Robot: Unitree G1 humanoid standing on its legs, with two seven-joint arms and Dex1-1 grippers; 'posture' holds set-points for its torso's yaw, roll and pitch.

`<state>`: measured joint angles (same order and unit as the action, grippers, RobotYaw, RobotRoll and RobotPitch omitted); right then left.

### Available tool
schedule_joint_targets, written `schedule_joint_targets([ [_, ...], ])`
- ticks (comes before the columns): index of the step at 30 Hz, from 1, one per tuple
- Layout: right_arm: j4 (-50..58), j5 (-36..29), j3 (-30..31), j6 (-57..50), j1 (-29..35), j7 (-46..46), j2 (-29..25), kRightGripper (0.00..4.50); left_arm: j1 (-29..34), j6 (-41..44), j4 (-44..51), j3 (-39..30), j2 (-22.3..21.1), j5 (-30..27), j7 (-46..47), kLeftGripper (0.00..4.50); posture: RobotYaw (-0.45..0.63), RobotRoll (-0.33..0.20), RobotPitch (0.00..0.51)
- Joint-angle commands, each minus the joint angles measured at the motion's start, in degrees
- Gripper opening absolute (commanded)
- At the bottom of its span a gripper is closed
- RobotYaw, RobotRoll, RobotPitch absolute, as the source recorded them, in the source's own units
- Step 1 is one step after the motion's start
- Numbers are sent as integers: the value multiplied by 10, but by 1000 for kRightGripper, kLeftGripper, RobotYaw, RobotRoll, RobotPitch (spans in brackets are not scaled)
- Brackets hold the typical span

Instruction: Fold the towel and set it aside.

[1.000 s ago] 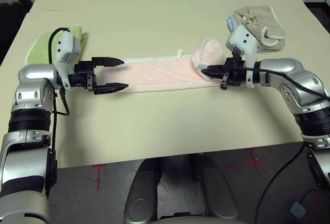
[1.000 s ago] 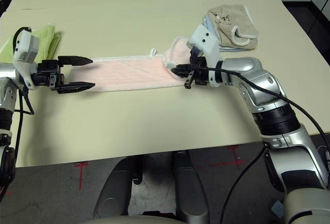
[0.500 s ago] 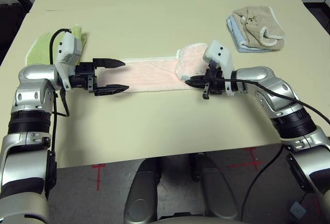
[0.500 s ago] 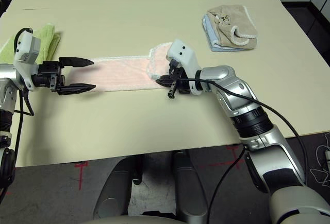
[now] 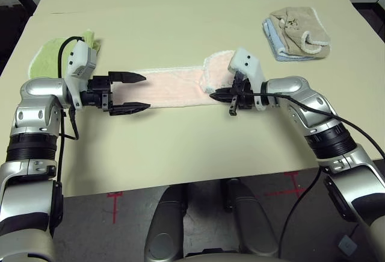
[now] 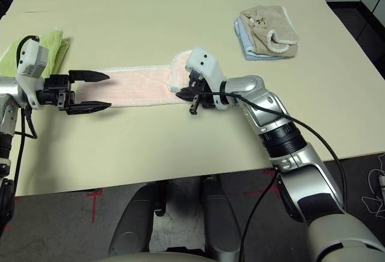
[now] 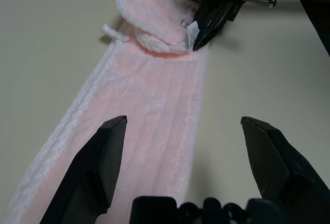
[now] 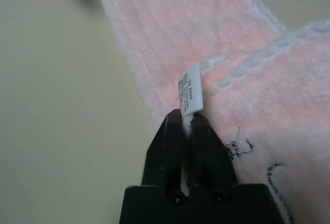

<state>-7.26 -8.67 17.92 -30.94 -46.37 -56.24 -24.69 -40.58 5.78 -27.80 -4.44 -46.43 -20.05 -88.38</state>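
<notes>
Now I am carrying the right end of the towel leftward across the centre of the frame: a second ago my right gripper was over by the beige and blue folded towels at upper right, and the raised flap has come well in over the flat pink strip. My right gripper is still pinching the towel's corner by its white tag, the fingers barely parted around it, and I am judging the release to be just starting. My left gripper is staying put at centre left, jaws spread wide and holding nothing, straddling the strip's left end. The light green towel is lying at left. The crosswise fold looks partly done.
</notes>
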Motion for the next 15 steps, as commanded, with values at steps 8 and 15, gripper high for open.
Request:
schedule_joint_targets([
  [8,57,5,21,24,5,-59,-28,3996,-8,-5,-12,8,3,5,-4,4500,31,0,282],
  [15,37,-79,-91,134,31,-92,-36,4452,-10,-5,-17,9,3,4,-4,4500,26,0,278],
])
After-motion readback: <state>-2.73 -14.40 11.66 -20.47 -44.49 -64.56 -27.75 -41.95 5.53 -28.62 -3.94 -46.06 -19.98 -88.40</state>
